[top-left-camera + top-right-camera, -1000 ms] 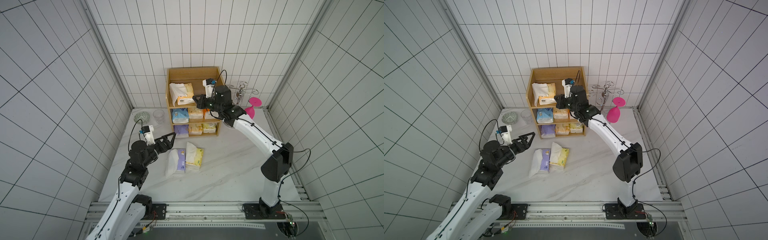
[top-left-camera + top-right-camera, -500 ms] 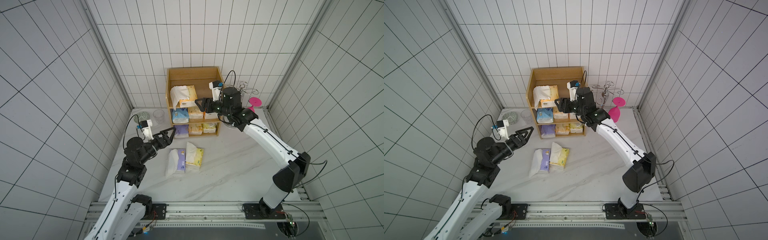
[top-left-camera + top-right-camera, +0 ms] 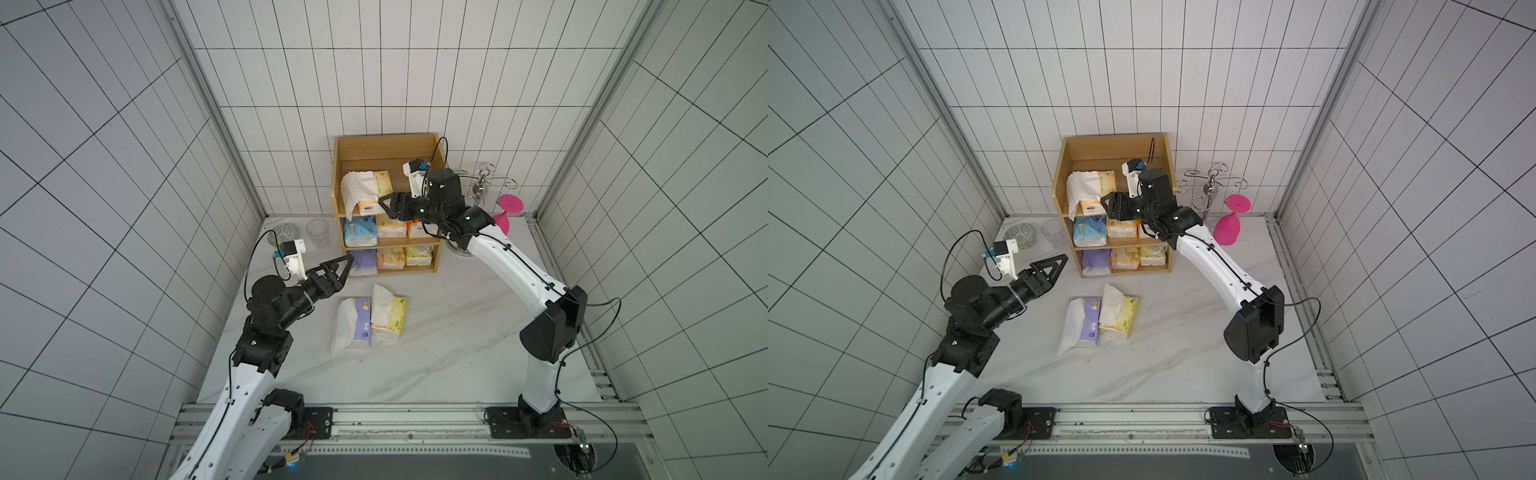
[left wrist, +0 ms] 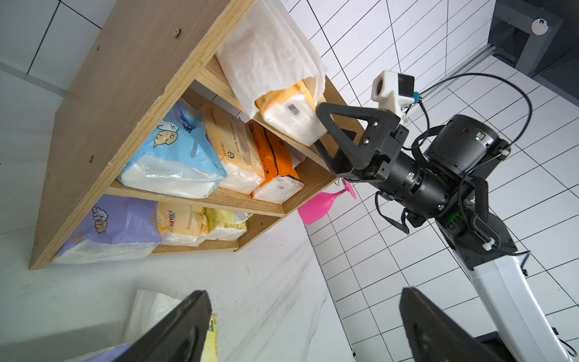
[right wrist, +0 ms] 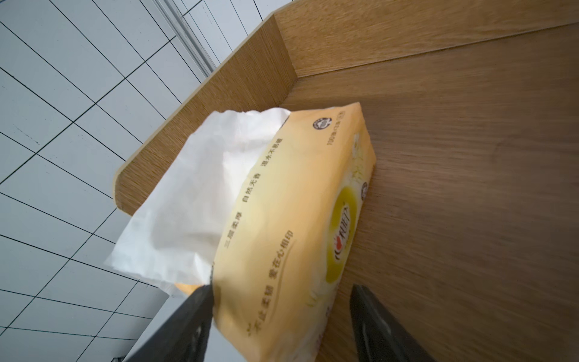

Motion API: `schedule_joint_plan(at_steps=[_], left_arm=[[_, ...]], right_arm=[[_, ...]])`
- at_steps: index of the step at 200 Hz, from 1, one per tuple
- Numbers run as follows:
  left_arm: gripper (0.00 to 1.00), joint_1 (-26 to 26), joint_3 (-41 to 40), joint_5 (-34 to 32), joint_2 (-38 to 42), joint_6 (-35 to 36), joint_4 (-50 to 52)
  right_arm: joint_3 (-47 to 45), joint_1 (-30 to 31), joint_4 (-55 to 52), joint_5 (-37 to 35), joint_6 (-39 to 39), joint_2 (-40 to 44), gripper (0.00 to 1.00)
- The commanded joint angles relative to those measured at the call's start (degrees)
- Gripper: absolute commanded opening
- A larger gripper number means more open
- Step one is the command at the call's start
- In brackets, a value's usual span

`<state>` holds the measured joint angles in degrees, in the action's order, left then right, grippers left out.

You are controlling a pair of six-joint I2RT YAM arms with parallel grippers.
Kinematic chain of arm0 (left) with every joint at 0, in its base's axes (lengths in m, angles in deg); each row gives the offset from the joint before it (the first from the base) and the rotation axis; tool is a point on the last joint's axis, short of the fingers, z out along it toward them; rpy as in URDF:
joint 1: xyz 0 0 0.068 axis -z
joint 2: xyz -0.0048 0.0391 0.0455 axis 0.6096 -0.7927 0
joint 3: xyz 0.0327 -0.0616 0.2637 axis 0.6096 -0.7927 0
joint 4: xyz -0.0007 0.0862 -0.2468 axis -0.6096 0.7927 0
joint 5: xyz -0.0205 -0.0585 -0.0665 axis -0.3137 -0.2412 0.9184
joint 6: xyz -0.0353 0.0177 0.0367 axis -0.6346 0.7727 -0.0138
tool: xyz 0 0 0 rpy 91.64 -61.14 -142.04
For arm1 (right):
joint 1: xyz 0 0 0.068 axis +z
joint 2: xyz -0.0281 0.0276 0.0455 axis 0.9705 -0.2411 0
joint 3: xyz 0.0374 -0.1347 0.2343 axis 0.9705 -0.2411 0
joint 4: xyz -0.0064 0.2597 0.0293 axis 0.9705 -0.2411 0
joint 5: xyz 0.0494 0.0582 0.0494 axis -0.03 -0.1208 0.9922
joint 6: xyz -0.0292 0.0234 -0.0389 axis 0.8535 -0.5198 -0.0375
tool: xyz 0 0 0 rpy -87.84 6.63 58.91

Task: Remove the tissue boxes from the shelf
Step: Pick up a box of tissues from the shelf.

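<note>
As both top views show, nine tissue packs are present: seven on the shelf (image 3: pixel 384 143) and two on the desk (image 3: pixel 457 353). The shelf stands at 12 o'clock on the desk, against the back wall.

- Top tier: one pale orange top pack (image 3: pixel 380 185), with white tissue hanging over the front edge.
- Middle tier: three, namely a blue pack (image 3: pixel 360 230), a pale orange middle pack (image 3: pixel 390 227) and a bright orange pack (image 4: pixel 272 156).
- Bottom tier: three, namely a purple bottom pack (image 3: pixel 365 264), a pale orange bottom pack (image 3: pixel 390 258) and a yellow bottom pack (image 3: pixel 419 254).
- Desk, at 6 o'clock from the shelf: a purple desk pack (image 3: pixel 362 322) and a yellow desk pack (image 3: pixel 395 318), side by side and touching, each with tissue out.

Two hands are in view. The right hand (image 3: pixel 384 205) is level with the top tier, fingers spread. The top pack lies at 10 o'clock from it. In the right wrist view the pack's near end sits between the fingers, one finger (image 5: pixel 188 326) at its edge and the other (image 5: pixel 376 329) clear of it.

The left hand (image 3: pixel 343 270) is spread wide and holds nothing. It hangs above the desk at 10 o'clock from the two desk packs, near the purple bottom pack but apart from it.
</note>
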<state>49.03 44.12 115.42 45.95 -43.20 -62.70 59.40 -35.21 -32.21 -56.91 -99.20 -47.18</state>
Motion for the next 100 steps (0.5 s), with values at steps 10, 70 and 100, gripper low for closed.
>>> schedule_joint_plan(at_steps=[10,70,100], left_arm=[[0.98,0.1,-1.0,1.4,0.4,-0.2,-0.3],[0.98,0.4,-1.6,0.7,1.1,0.1,0.8],[0.98,0.8,-1.1,0.3,1.2,0.0,1.1]], right_arm=[[3.1,1.2,-0.1,0.2,0.2,-1.2,0.60],[0.3,1.6,1.5,-0.6,1.3,2.0,0.10],[-5.9,2.0,1.9,-1.7,2.6,8.1,0.00]])
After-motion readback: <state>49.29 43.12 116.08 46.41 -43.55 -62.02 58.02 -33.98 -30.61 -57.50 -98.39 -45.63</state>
